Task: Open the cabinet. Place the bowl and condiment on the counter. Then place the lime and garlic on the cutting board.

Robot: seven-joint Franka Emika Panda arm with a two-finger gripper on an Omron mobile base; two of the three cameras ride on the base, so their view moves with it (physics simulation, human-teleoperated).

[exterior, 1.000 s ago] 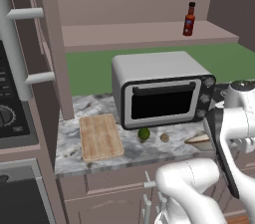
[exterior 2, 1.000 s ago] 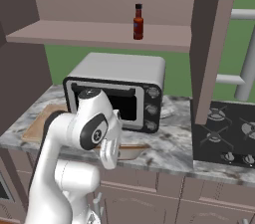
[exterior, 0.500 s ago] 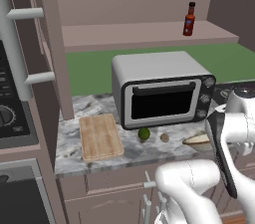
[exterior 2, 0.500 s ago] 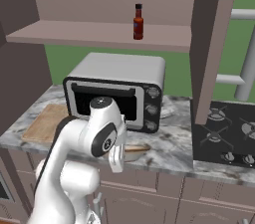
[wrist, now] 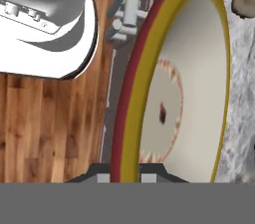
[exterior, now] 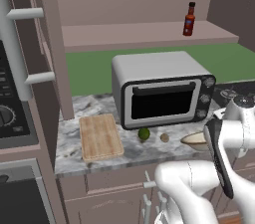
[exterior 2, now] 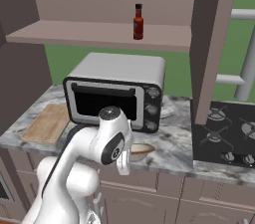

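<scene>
Tan-yellow bowl (wrist: 169,88): fingers (wrist: 103,174) are clamping its rim, apparently lowering it onto the marbled table (exterior: 134,148) beside lime (exterior: 144,134) and garlic (exterior: 165,138), cabinet-clearing step.

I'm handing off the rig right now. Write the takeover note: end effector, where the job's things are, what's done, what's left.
End effector: shut on the bowl's rim; bowl low at the counter's front edge, beside the garlic.
Cabinet: open.
Condiment: upright on the cabinet shelf.
Lime and garlic: on the counter before the toaster oven.
Cutting board: bare.
Done: cabinet.
Left: release bowl, bring condiment down, lime and garlic onto board.
</scene>
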